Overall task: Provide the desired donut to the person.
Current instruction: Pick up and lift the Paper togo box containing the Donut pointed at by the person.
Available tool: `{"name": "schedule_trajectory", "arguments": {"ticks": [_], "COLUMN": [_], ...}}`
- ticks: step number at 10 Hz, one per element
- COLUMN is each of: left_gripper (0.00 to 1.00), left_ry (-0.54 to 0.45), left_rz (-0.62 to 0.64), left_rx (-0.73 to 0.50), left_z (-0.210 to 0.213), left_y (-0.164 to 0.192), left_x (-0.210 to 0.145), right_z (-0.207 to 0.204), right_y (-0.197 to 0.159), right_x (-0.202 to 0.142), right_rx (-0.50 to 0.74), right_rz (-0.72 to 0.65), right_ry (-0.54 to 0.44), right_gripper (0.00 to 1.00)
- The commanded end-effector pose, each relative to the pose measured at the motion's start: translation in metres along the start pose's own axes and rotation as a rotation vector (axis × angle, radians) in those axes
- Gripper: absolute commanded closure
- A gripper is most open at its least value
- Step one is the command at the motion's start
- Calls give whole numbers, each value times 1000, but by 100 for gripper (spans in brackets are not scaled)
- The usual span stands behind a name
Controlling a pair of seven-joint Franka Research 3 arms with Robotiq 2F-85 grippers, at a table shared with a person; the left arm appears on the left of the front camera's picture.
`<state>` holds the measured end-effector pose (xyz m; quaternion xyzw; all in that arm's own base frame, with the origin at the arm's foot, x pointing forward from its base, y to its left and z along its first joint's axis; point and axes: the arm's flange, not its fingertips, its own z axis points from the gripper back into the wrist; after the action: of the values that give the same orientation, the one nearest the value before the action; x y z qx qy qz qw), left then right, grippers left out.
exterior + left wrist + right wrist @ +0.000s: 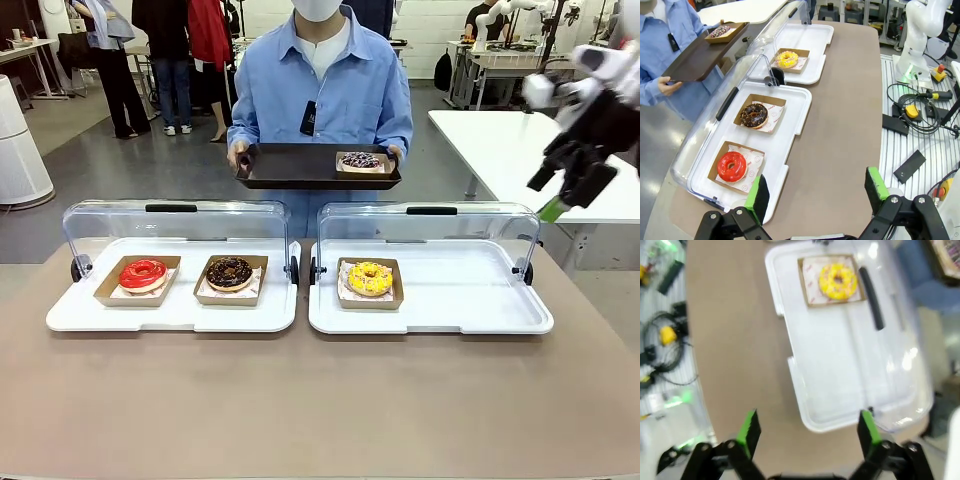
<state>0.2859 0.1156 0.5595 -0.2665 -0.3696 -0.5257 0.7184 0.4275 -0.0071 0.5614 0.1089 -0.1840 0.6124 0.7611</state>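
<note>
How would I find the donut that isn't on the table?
Find the person in the blue shirt across the table, holding a dark tray. The donut sits at the tray's end on the robot's right, in a cardboard dish. It has dark sprinkled icing, and unlike the red, chocolate and yellow donuts it is off the table.

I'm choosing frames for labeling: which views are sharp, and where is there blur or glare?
Front view: sharp and evenly lit, though the right gripper looks slightly soft. Left wrist view: crisp, with the red donut in clear detail. Right wrist view: blurred throughout, with the yellow donut smeared and bright glare on the clear lid.
</note>
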Motion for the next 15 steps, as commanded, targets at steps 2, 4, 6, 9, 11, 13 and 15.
{"name": "schedule_trajectory", "arguments": {"ticks": [2, 4, 6, 9, 11, 13, 15], "left_gripper": [0, 0, 0, 0, 0, 0, 0], "left_ry": [-17, -17, -17, -17, -17, -17, -17], "left_rz": [-12, -12, -12, -12, -12, -12, -12], "left_rx": [-3, -3, -3, -3, -3, -3, -3], "left_z": [1, 1, 1, 1, 1, 1, 1], "left_y": [0, 0, 0, 0, 0, 0, 0], "left_x": [0, 0, 0, 0, 0, 0, 0], "right_z": [18, 12, -2, -24, -24, -21, -21], "right_y": [-45, -49, -43, -31, -27, -33, -33], "right_x": [-74, -121, -148, -169, -169, -173, -173], "right_rx": [173, 168, 185, 148, 129, 166, 166], "right_rz": [-15, 23, 109, 112, 121, 110, 110], "right_ry": [-307, -428, -508, -497, -490, -487, -487], "right_gripper": [0, 0, 0, 0, 0, 0, 0]}}
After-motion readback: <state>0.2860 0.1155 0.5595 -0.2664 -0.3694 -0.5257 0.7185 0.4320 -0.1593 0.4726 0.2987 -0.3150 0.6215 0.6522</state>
